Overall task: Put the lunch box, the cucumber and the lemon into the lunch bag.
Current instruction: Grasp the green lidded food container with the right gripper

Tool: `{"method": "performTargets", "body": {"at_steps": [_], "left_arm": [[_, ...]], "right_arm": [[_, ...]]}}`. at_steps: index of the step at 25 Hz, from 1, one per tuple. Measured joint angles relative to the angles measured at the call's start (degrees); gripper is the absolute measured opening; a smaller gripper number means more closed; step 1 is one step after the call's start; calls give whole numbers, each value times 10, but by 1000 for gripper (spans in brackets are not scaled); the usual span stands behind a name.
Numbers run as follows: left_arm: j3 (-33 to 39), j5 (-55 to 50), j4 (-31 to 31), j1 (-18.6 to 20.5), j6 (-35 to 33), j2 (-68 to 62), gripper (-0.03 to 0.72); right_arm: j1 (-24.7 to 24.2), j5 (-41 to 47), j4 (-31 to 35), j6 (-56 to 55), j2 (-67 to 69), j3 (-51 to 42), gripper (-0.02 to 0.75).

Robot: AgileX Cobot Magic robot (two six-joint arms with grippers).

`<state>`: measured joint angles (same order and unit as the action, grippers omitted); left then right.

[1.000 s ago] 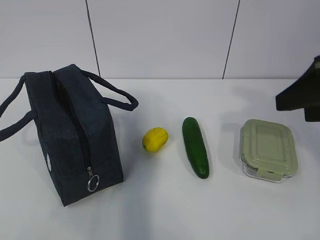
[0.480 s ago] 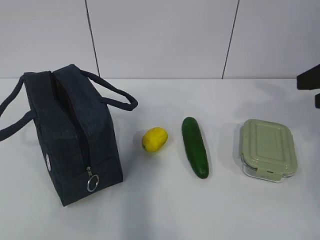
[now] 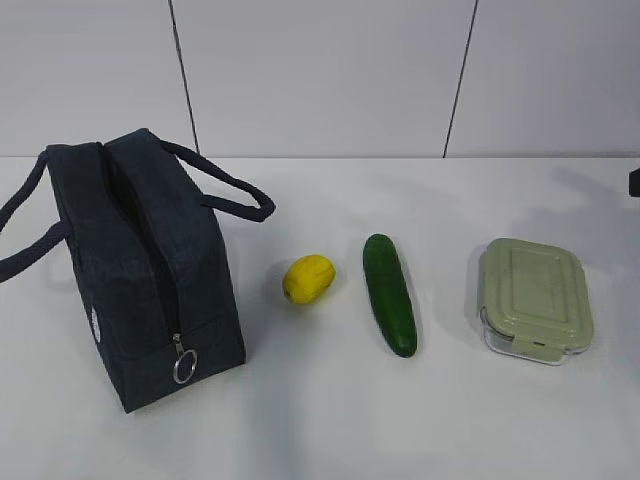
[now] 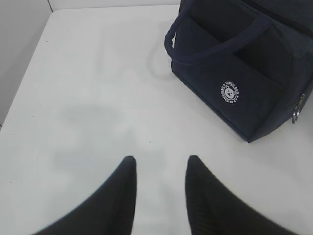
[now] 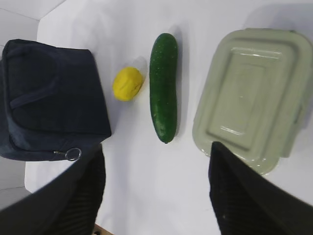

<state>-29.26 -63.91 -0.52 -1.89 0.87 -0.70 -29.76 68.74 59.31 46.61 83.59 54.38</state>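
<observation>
The dark navy lunch bag stands at the left, its silver ring pull hanging low on the near end. Right of it in a row lie the yellow lemon, the dark green cucumber and the lunch box with its sage-green lid on. My left gripper is open above bare table, short of the lunch bag. My right gripper is open and high above the table, short of the cucumber, the lemon and the lunch box, holding nothing.
The white table meets a grey panelled wall at the back. Two looped handles stick out from the bag's sides. A dark sliver of the right arm shows at the right edge of the exterior view. The table's edge lies below the right gripper.
The dark bulk of the right arm has slid out of the exterior view to the right, leaving only a sliver. The objects on the table have not moved.
</observation>
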Motion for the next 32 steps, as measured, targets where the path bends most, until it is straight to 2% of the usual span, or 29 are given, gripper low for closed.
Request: {"method": "performTargets", "body": {"at_steps": [7,17,29,32], "left_arm": [[0,0,0,0,0,0,241],[0,0,0,0,0,0,241],[0,0,0,0,0,-4,241],[0,0,0,0,0,-4,241]], "right_arm": [[-50,-5,6,25,110,1,482],[-51,-8,-42,47,131,2,482],[-51,-8,-24,43,132,2,482],[-51,-8,-25,37,139,2,523]]}}
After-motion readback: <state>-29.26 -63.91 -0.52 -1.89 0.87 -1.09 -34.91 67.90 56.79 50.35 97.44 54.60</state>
